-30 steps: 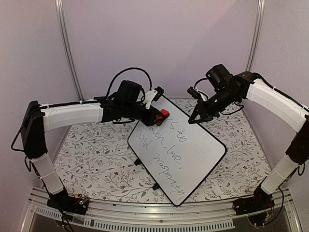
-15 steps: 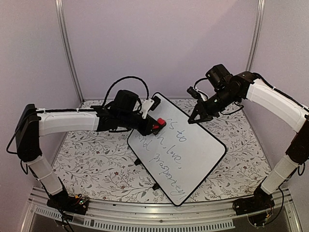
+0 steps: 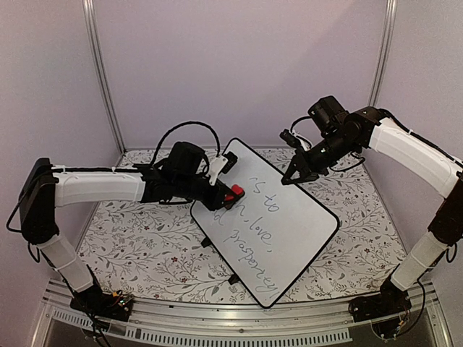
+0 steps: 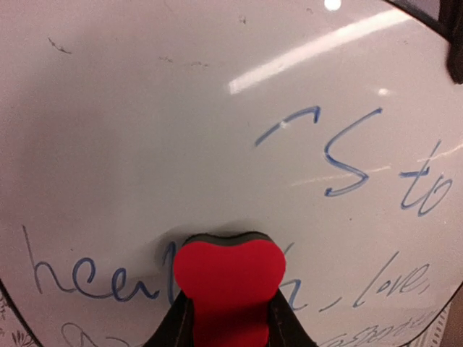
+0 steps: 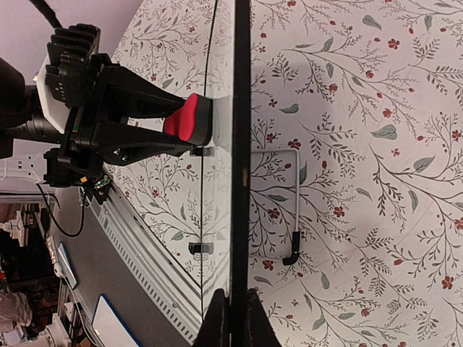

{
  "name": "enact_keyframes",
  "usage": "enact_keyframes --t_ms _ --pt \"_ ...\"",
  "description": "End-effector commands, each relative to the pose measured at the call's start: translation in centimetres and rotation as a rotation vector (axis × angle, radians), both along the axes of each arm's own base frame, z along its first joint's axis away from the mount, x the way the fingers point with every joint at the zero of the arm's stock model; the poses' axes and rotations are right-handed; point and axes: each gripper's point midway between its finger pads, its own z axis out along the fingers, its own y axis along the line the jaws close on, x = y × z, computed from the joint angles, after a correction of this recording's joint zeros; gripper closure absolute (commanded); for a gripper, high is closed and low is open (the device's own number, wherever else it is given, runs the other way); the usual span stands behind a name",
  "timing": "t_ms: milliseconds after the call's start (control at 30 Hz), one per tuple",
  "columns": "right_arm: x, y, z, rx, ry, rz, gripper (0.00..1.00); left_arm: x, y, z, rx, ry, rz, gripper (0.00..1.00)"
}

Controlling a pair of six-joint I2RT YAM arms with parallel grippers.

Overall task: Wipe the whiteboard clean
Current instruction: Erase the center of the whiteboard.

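Left gripper (image 4: 230, 322): clenched on the red eraser (image 4: 228, 278), a black finger on either side of its lower part. It reaches in from the left side of the table and presses the eraser's dark felt edge against the board face.
Right gripper (image 5: 233, 314): pinched tight on the thin black rim of the whiteboard (image 5: 241, 144) at its far right edge, with one finger on each face. Its own camera sees the board edge-on.
Table (image 3: 130, 238): covered by a pale cloth printed with leafy twigs and small red flowers. Both arm bases are bolted at its near edge.
Whiteboard position: in the middle of the table, turned diagonally. One rounded corner points toward the arm bases and the opposite corner sits up by the left wrist. It is raised off the cloth, though I cannot tell how steeply it leans.
Handwriting (image 4: 347, 165): thin blue-grey cursive in three slanting lines. The top line reads "rs to". The second starts "hea", is covered by the eraser in the middle and ends "h, love,". The lowest line, in the overhead view, reads roughly "and prosperity".
Red eraser shape: small, with a rounded, heart-like outline in the left wrist view. It touches the board at the second line of writing, near the board's left edge.
Wire leg (image 5: 299, 195): a thin bent metal rod with a black tip, behind the board, over the cloth.
Black feet (image 3: 207, 243): two small tabs on the board's near-left edge.
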Motion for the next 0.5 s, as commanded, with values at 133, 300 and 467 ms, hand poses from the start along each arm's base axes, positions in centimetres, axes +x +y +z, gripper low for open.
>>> enact_keyframes --t_ms 133,300,467 --pt "-1.7 2.6 2.0 0.091 -0.075 0.160 1.00 -0.3 -0.8 -1.0 0.042 0.022 -0.018 1.00" --pt "-1.7 2.6 2.0 0.090 -0.077 0.163 1.00 0.4 -1.8 -0.1 0.030 0.002 -0.032 1.00" --pt "-1.8 2.6 2.0 0.090 -0.077 0.165 1.00 0.9 -2.4 0.5 0.023 -0.011 -0.039 1.00"
